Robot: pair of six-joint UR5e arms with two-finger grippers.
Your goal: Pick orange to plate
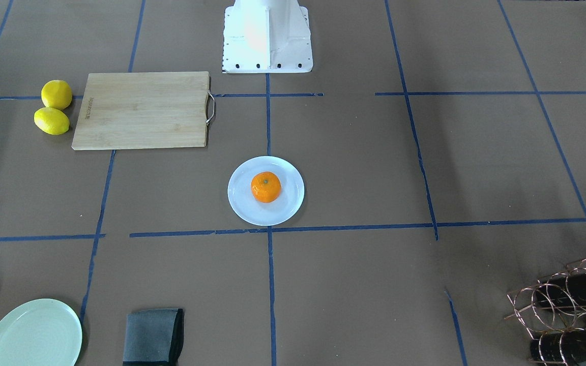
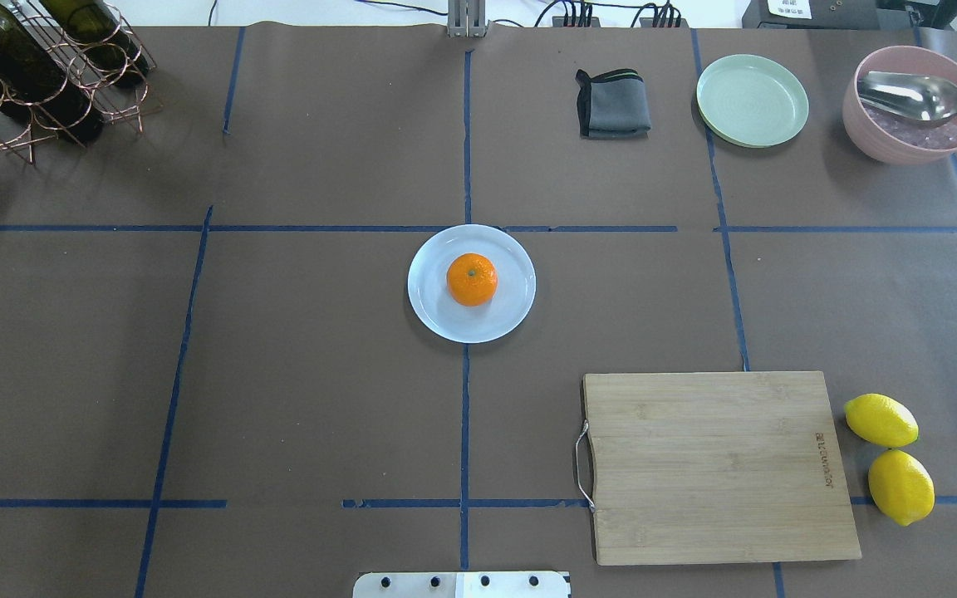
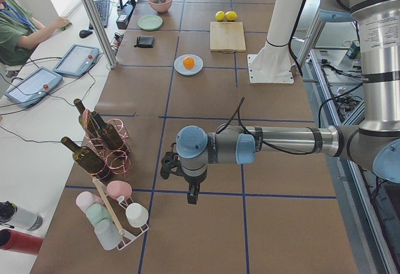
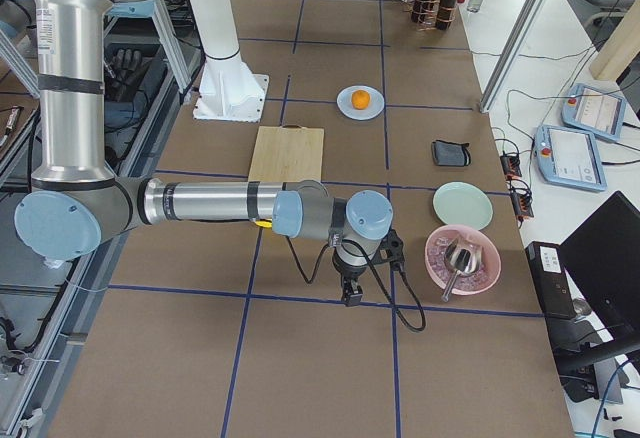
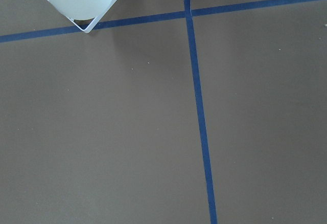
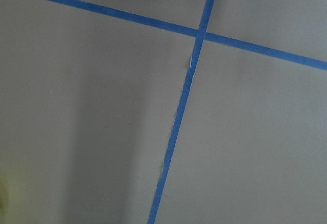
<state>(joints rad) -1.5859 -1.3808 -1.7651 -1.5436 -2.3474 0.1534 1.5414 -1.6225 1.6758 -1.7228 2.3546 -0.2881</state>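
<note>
1. Mandarin orange (image 2: 472, 279): lies at the centre of the bluish-white plate (image 2: 437, 320).
2. Left hand (image 3: 192, 197): well apart from plate; opening cannot be told.
3. Right hand (image 4: 351, 296): well apart from plate; opening cannot be told.

Bright, even, diffuse light in all 6 views, soft faint shadow beside the plate (image 2: 433, 316), robot base (image 1: 267, 35) overexposed to glaring white in the front-facing view, broad dim shadow band in the right wrist view, focus sharp throughout, mild wide-angle bending in both side views.
</note>
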